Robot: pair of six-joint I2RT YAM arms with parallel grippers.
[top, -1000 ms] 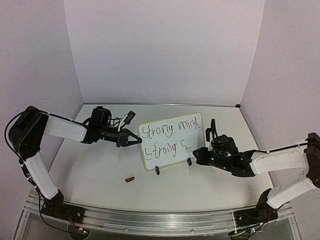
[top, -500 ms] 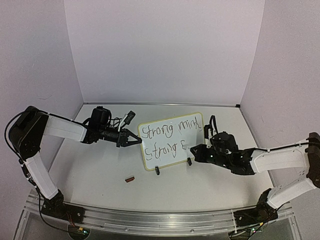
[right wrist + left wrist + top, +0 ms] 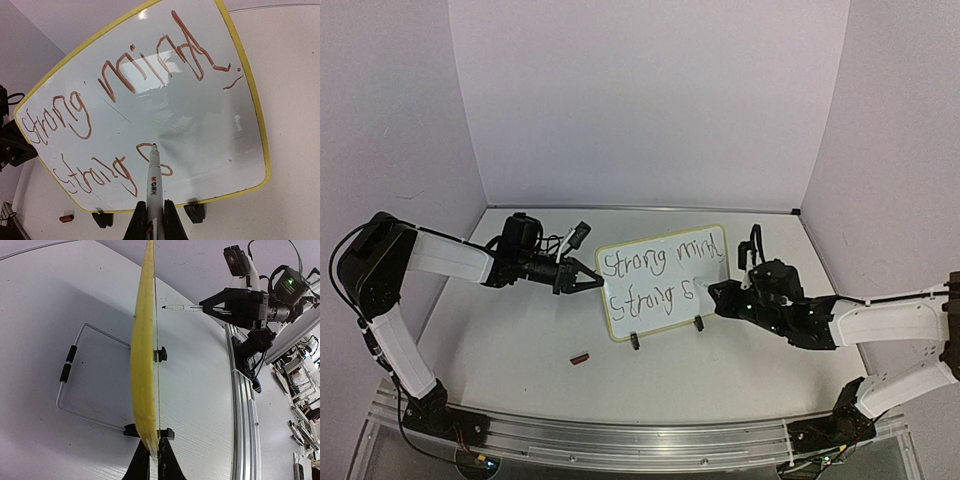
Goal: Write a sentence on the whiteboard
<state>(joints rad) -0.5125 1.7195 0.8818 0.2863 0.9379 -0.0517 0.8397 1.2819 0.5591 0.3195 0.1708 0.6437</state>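
1. Setting: a white table (image 3: 510,330) enclosed by pale lilac walls (image 3: 650,100), with a metal rail (image 3: 620,438) along the near edge.
2. The left gripper (image 3: 594,283) reaches in from the left. Its jaws are closed tight on the left edge of the whiteboard; the left wrist view shows both fingers (image 3: 142,465) pinching the yellow frame.
3. A small red piece (image 3: 581,357) lies on the table in front of the board's left corner, apart from both arms.
4. The whiteboard (image 3: 665,314) stands mid-table between the two grippers, leaning back on a wire stand (image 3: 75,385), with black clips (image 3: 635,342) at its lower edge.
5. The sentence (image 3: 660,263) runs in two lines. The upper line reads "Strong mind". The lower line reads "Strong S".
6. The marker (image 3: 152,175) points at that S. Its tip sits at the board face; actual contact cannot be confirmed.
7. The right gripper (image 3: 717,294) comes in from the right, its jaws closed around the marker's barrel.
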